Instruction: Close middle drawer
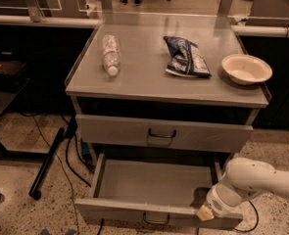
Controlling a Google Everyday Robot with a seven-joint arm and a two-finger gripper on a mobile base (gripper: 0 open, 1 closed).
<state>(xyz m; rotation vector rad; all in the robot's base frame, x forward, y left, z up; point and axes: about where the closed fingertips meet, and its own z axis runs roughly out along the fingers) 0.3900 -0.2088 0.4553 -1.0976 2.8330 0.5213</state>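
The middle drawer [129, 210] is pulled out from the grey cabinet, low in the camera view. Its bare grey tray [154, 180] is empty, and its low front has a small dark wire handle [156, 220] at the centre. My gripper [205, 212] is at the end of the white arm [254, 182], which comes in from the right. It sits against the top edge of the drawer's front near the right end. The taller-fronted drawer [119, 131] above is shut.
On the cabinet top [149, 84] lie a clear plastic bottle [109, 54], a blue chip bag [185, 58] and a white bowl [246, 68]. A black pole [48, 163] and cables [68, 153] lie on the floor to the left. A dark counter stands on each side.
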